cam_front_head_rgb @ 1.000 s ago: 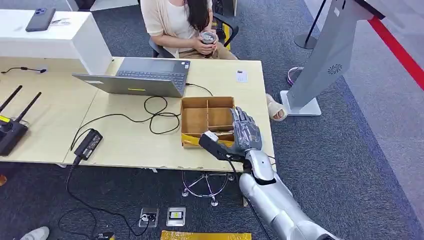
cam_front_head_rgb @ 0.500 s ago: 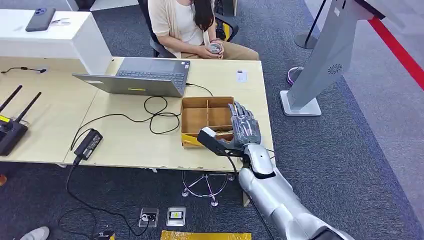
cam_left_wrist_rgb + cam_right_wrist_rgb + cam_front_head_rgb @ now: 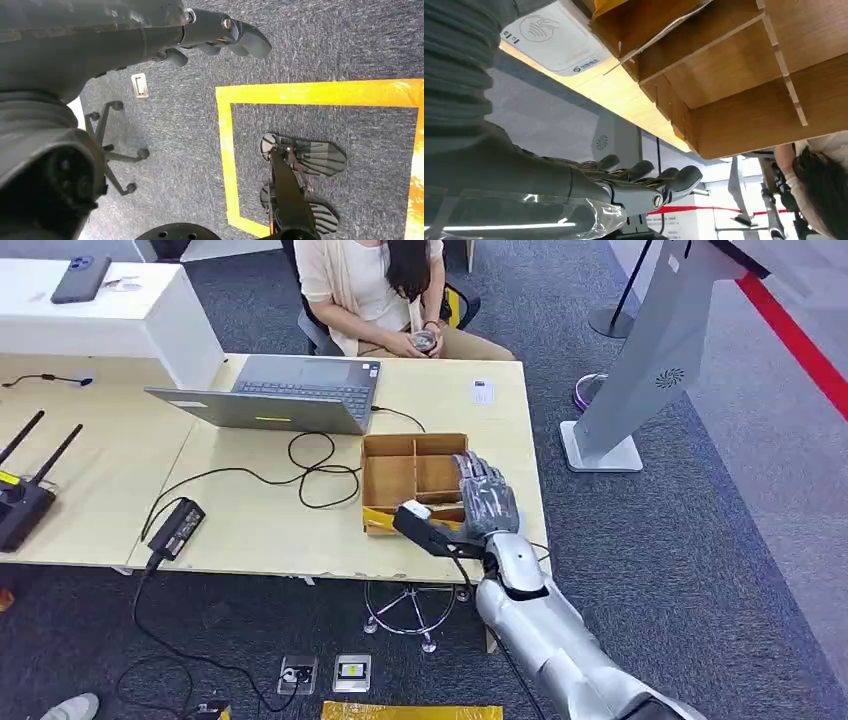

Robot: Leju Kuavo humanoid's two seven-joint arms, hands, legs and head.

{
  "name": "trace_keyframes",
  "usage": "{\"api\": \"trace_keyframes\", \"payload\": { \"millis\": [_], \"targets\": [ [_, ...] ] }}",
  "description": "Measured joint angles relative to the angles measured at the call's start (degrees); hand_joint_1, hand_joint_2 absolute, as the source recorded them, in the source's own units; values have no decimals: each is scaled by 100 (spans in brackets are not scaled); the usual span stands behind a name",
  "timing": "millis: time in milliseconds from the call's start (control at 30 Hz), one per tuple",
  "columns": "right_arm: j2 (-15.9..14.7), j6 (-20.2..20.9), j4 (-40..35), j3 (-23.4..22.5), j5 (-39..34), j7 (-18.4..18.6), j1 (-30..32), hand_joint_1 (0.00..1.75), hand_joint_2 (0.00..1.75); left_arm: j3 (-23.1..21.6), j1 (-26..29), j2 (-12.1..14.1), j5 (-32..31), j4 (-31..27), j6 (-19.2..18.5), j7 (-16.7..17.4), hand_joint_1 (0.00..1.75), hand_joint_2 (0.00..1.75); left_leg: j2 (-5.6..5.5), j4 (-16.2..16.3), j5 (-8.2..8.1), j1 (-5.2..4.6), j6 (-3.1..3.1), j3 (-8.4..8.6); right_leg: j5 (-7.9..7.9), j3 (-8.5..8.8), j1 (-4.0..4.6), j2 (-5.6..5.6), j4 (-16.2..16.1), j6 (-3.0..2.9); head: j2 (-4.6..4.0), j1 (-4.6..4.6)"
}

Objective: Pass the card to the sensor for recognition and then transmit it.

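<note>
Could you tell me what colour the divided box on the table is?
Brown wood, best seen in the head view: divided box.

No legible text (sensor (image 3: 555,42) print blurred)

laptop (image 3: 275,392), routers (image 3: 22,495), seated person (image 3: 375,290)

Matt brown cardboard box (image 3: 415,476); pale smooth wooden table (image 3: 250,530); rough grey carpet (image 3: 690,570).
</note>
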Motion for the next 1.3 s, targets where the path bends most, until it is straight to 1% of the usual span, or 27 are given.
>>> {"api": "trace_keyframes", "payload": {
  "millis": [400,867,1300],
  "targets": [
    [105,52,85,44,2,-11,5,0,175,-42,-3,-2,0,2,2,2,0,0,0,0,0,0,0,0,0,0,0,0,0,0,2,0],
    [133,142,190,74,11,-13,13,0,175,-101,-2,-13,7,2,17,28,0,0,0,0,0,0,0,0,0,0,0,0,0,0,0,0],
    [140,216,236,83,28,79,16,0,175,-131,5,-13,26,2,37,28,0,0,0,0,0,0,0,0,0,0,0,0,0,0,0,0]
  ]
}}
